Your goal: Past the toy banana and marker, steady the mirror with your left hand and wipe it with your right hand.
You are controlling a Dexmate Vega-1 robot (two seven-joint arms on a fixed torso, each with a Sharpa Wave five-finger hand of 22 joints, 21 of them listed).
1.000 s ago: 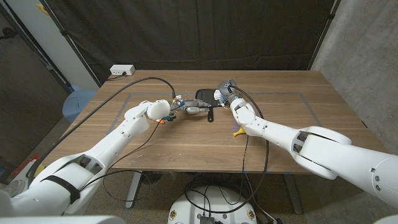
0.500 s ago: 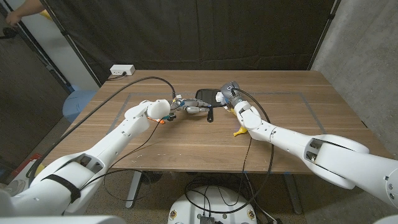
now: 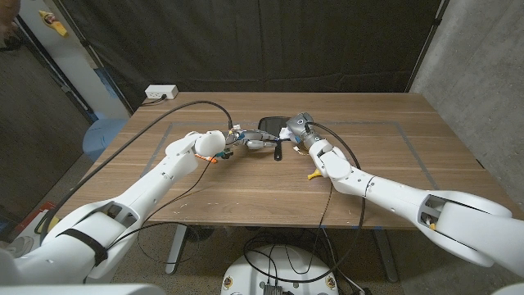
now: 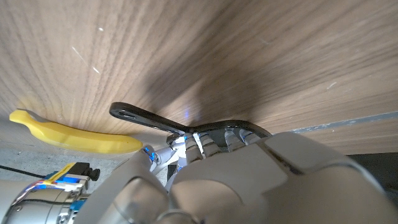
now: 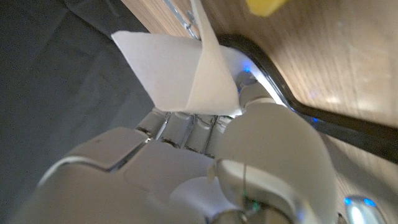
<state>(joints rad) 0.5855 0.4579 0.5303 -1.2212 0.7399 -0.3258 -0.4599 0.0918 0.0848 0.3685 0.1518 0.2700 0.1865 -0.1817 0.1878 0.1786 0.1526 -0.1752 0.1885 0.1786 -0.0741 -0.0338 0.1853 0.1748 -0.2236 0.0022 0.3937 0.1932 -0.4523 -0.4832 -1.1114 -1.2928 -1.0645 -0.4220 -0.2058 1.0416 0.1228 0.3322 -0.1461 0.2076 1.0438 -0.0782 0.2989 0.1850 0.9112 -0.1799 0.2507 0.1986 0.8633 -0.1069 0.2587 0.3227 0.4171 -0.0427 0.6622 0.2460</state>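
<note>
Mirror (image 3: 271,125) glass sits mostly hidden beneath right hand (image 3: 300,125) holding tissue (image 5: 180,74).

Yellow toy banana (image 4: 71,134), black-framed mirror (image 3: 271,125), white tissue (image 5: 177,74), brown wood-grain table (image 3: 246,184), white arms.

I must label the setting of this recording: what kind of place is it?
Probably a lab or test studio, not a home. A black curtain hangs behind the wooden table, a bare concrete wall stands beside it, and cables trail across the top.
</note>
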